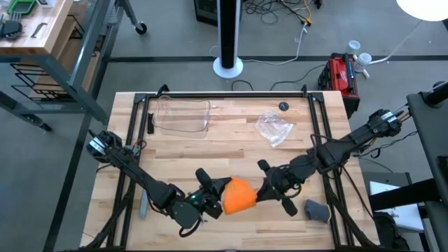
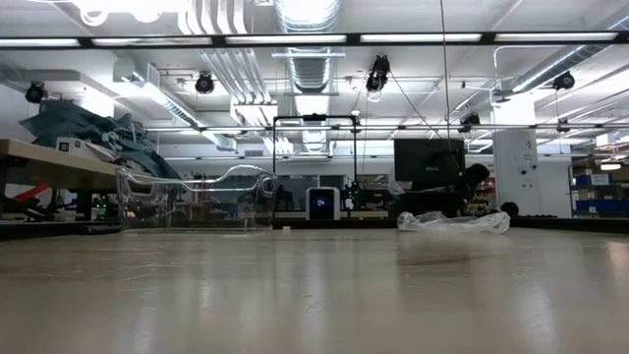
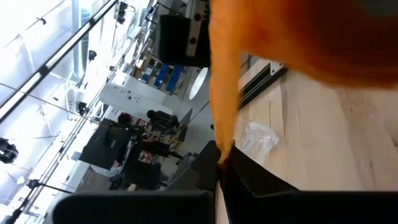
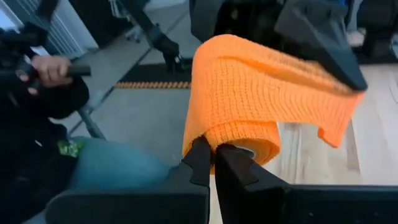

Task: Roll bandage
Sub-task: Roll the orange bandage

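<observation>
Left pincer point(image 1: 210, 190) raised well above front part of bench point(image 1: 231, 140), just left of bandage point(image 1: 238, 196), gripping its loose orange edge. Bandage a fat orange roll, lifted between both pincers near bench front centre. Right pincer point(image 1: 268, 187) just right of bandage, fingers point(image 4: 205, 163) nearly closed, nipping roll's lower layer. Clear tray point(image 1: 182, 115) far behind bandage, to its left. Crinkled plastic wrap point(image 1: 274, 128) behind bandage, to its right. Grey block point(image 1: 316, 210) right of bandage, by right edge.
</observation>
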Robot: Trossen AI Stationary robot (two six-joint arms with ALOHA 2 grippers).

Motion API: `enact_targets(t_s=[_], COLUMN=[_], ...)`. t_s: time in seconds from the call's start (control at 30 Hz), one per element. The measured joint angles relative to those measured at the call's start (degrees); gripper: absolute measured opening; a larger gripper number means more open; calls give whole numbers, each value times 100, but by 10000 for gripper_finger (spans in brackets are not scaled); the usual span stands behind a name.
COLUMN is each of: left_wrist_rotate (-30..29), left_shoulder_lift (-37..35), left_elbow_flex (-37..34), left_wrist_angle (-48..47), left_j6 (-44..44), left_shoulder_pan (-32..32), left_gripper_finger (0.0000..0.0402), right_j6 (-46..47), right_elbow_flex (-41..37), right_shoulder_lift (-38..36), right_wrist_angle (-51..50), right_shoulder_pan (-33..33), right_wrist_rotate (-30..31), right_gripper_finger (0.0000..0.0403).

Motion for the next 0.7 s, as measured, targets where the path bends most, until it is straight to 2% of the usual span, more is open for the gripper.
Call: enact_targets(t_s=[0.23,0.43,0.6,0.7], left_wrist_rotate=[-28,-35,123,195], left_shoulder_lift=[-52,-148,-164,-164], left_elbow_flex=[0,0,-2,-2], left_wrist_angle=[-46,-48,-42,29], left_j6=[-229,-591,-807,-825], left_shoulder_pan=[-110,-288,-380,-410], left_gripper_finger=[0,0,0,0], right_j6=[8,-46,-53,-109], right_elbow_flex=[0,0,0,0], right_shoulder_lift=[-28,-147,-157,-101], right_wrist_angle=[69,88,84,88], right_shoulder_pan=[4,7,7,4], right_wrist_rotate=[175,648,1384,1443], right_gripper_finger=[0,0,0,0])
